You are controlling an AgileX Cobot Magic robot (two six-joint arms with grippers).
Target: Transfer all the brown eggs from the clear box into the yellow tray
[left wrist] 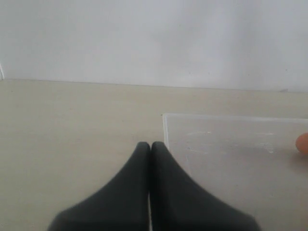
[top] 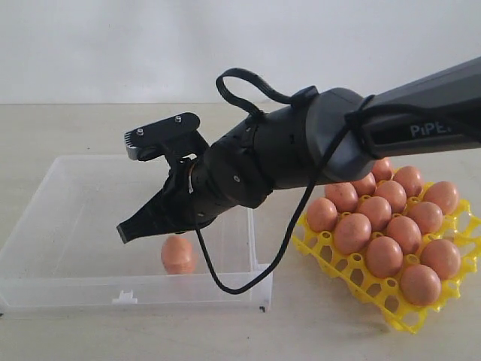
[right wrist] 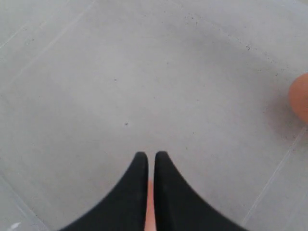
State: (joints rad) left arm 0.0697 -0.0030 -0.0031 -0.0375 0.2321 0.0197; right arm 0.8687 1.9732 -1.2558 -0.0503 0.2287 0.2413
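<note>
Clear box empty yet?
No, two eggs lie on the floor of the box, one near its front wall.

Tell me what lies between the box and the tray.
Bare table; a black cable hangs over it, seen in the exterior view.

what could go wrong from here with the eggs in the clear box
The right gripper has its jaws shut with the brown eggs outside them; moving like this may roll one across the clear box. The cable hangs at the box's front wall and might snag. The yellow tray is crowded, so placing could knock neighbours.
</note>
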